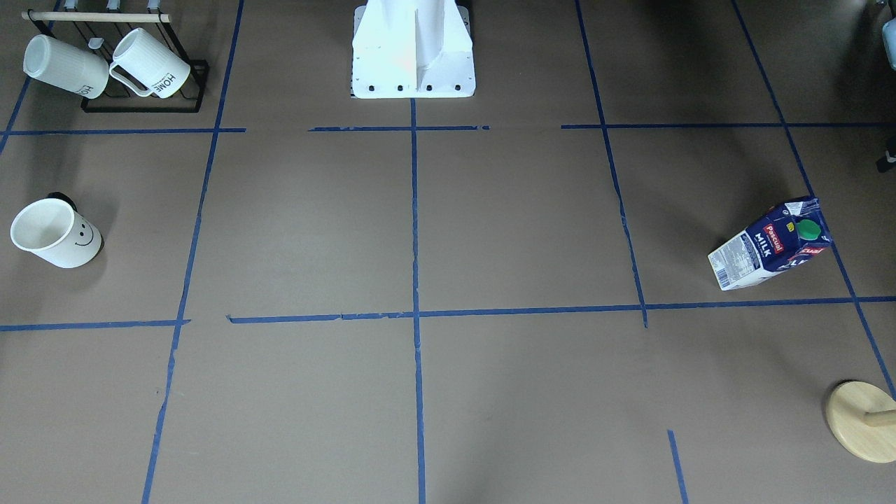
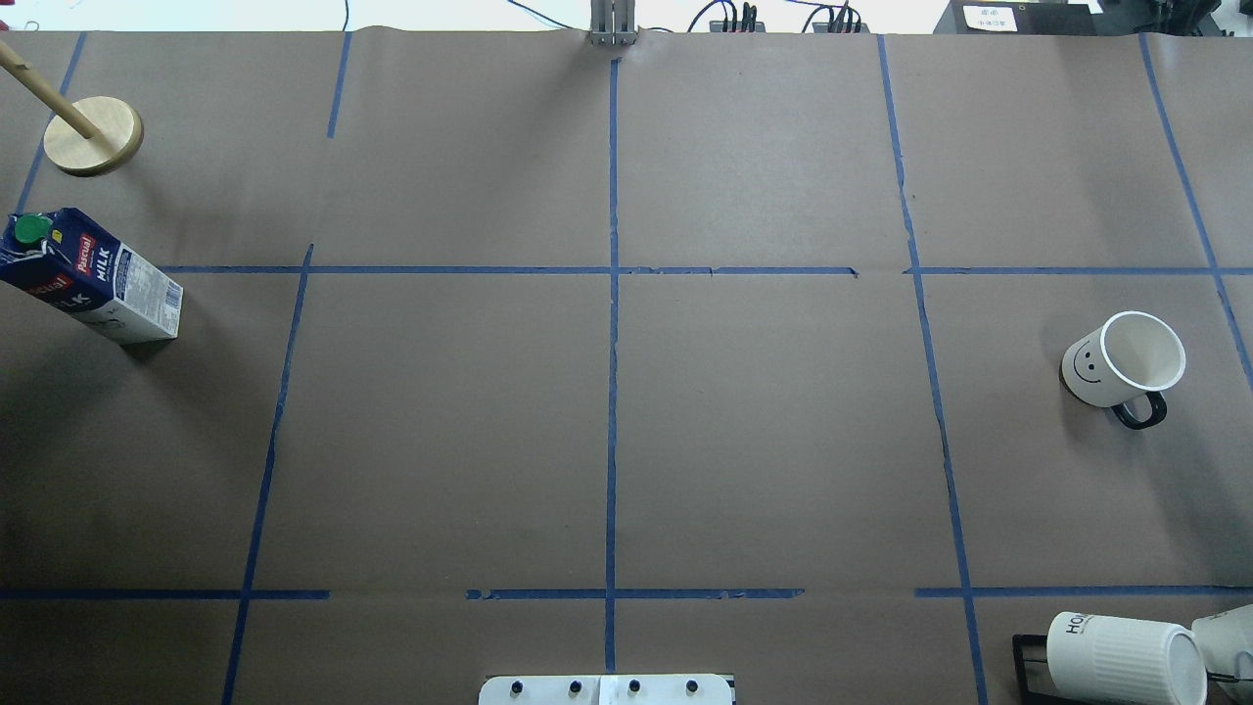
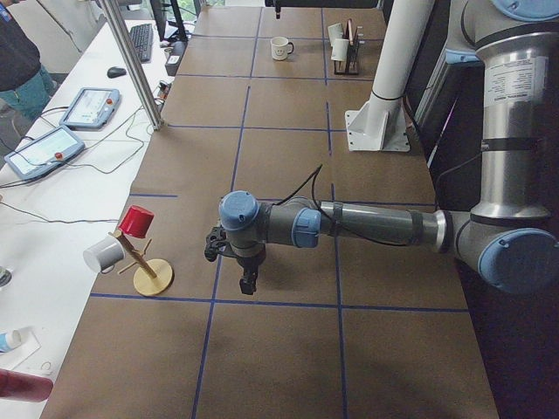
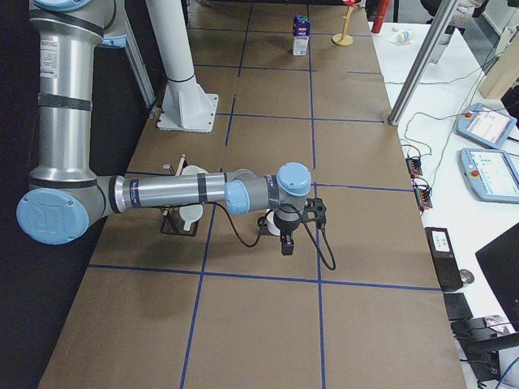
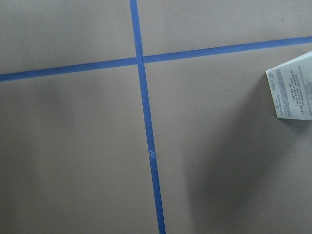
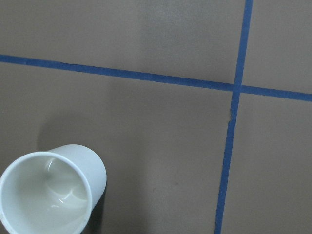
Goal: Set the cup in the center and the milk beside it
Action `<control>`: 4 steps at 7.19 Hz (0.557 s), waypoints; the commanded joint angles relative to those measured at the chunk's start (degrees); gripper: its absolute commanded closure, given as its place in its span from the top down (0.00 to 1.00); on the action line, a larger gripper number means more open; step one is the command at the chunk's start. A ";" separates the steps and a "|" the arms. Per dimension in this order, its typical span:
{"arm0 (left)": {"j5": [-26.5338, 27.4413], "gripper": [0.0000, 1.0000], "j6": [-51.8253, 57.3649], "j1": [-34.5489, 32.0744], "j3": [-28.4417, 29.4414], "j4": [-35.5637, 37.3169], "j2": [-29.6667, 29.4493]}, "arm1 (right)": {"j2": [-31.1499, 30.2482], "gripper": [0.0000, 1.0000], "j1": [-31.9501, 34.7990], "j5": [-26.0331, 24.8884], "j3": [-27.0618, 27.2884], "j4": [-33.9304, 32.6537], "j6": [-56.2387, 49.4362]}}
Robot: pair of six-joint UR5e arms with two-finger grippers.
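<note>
The cup point(image 1: 56, 233), a white mug with a smiley face and black handle, stands upright far on my right side point(image 2: 1121, 360); its rim shows in the right wrist view point(image 6: 48, 195). The milk point(image 1: 770, 245), a blue and white Pascual carton with a green cap, stands far on my left side point(image 2: 93, 277); its corner shows in the left wrist view point(image 5: 292, 92). The center point(image 2: 612, 270) tape crossing is bare. My left gripper point(image 3: 249, 279) hangs above the table near the milk. My right gripper point(image 4: 286, 243) hangs near the cup. I cannot tell whether either is open or shut.
A black rack point(image 1: 143, 105) with two ribbed HOME mugs point(image 2: 1126, 656) stands near my right side. A wooden mug tree point(image 2: 93, 137) stands at the far left corner beyond the milk. My white base point(image 1: 413, 49) is at the table's near edge.
</note>
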 commanded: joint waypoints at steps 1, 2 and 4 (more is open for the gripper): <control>0.00 1.00 -0.03 0.01 -0.03 -0.20 -0.07 | 1.48 1.00 -2.10 0.01 -0.20 4.21 5.10; 0.00 1.00 -0.03 0.01 -0.12 -0.11 -0.07 | 1.49 1.00 -4.56 -0.17 -1.85 12.26 13.05; 0.00 1.00 -0.03 0.01 -0.03 -0.11 -0.07 | 0.62 1.00 -10.10 -2.87 -5.98 25.73 23.64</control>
